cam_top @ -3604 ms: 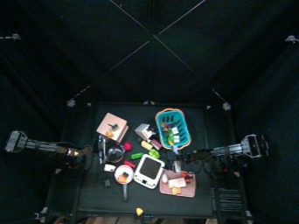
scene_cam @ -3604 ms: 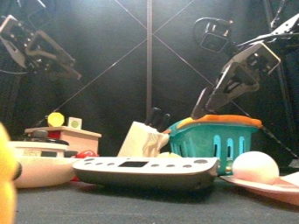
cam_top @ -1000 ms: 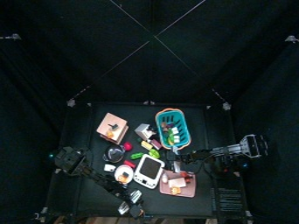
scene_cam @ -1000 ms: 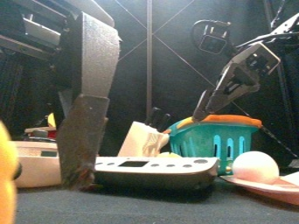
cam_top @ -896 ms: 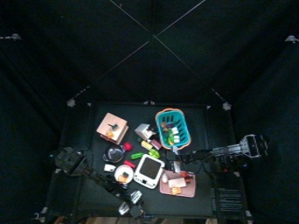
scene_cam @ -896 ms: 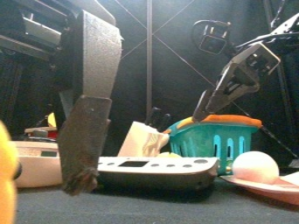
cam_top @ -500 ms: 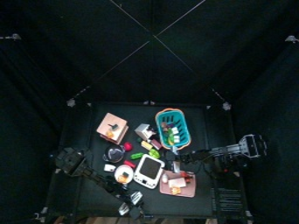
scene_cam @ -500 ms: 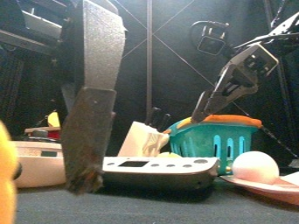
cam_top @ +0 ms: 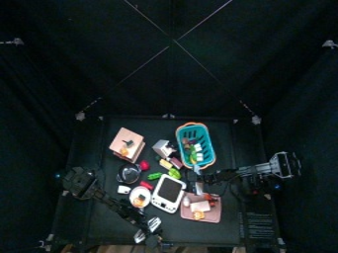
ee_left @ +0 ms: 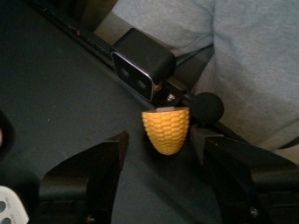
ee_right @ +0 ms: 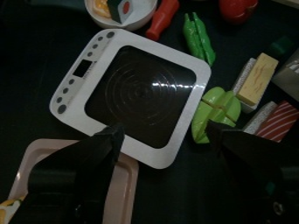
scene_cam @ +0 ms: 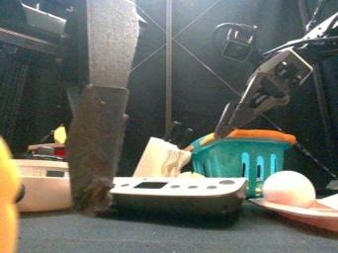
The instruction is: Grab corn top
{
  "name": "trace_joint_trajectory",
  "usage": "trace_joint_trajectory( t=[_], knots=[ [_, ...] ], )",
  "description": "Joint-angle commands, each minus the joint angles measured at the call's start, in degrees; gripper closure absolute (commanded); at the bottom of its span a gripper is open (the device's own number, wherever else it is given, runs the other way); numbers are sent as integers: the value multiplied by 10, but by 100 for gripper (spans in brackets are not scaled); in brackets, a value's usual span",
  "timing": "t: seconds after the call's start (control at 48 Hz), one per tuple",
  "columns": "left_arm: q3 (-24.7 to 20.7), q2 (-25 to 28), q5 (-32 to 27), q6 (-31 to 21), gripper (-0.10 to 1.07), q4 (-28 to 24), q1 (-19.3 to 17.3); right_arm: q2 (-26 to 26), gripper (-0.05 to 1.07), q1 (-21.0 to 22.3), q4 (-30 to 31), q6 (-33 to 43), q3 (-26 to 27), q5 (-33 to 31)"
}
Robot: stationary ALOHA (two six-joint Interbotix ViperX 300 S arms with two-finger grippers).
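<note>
The corn (ee_left: 167, 131) is a small yellow ridged cone lying on the black table near its front edge. My left gripper (ee_left: 170, 175) is open, with one jaw on each side of the corn and just short of it, not touching. In the top view the left gripper (cam_top: 148, 229) is at the table's front edge and hides the corn. In the front view the left arm (scene_cam: 103, 109) hangs large and close. My right gripper (ee_right: 170, 166) is open and empty to the right of the white cooktop (ee_right: 135, 96); it rests at the right (cam_top: 218, 178).
The blue basket (cam_top: 196, 144), a pink plate (cam_top: 201, 206), the white cooktop (cam_top: 166, 193) and several toy foods crowd the table's middle. A person in grey clothing (ee_left: 222, 44) and a black box (ee_left: 146, 57) are just beyond the corn.
The left arm has swung from its rest at the left to the table's front edge, and now holds still by the corn. The right arm has not moved.
</note>
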State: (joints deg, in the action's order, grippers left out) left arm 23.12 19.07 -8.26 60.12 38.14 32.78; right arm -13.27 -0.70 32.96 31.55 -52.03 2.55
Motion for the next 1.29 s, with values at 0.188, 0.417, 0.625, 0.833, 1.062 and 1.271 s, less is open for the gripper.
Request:
trace_joint_trajectory(
  t=[0.188,0.417,0.625,0.833,1.062,1.271],
  knots=[
    [-13,-5,2,-2,21,-1,1,-7,-1,2,0,-1,11,2],
    [-15,-2,2,2,20,-4,-4,-7,-1,3,0,0,11,2],
    [-17,-3,2,1,20,-27,-6,-5,-1,3,0,-1,11,2],
    [-21,0,2,1,15,-34,-6,-4,-1,4,0,-1,12,4],
    [-24,2,2,2,10,-44,-6,-4,-1,4,0,-2,11,2],
    [-26,2,2,2,11,-69,-6,-4,-1,4,0,-2,11,4]
  ],
)
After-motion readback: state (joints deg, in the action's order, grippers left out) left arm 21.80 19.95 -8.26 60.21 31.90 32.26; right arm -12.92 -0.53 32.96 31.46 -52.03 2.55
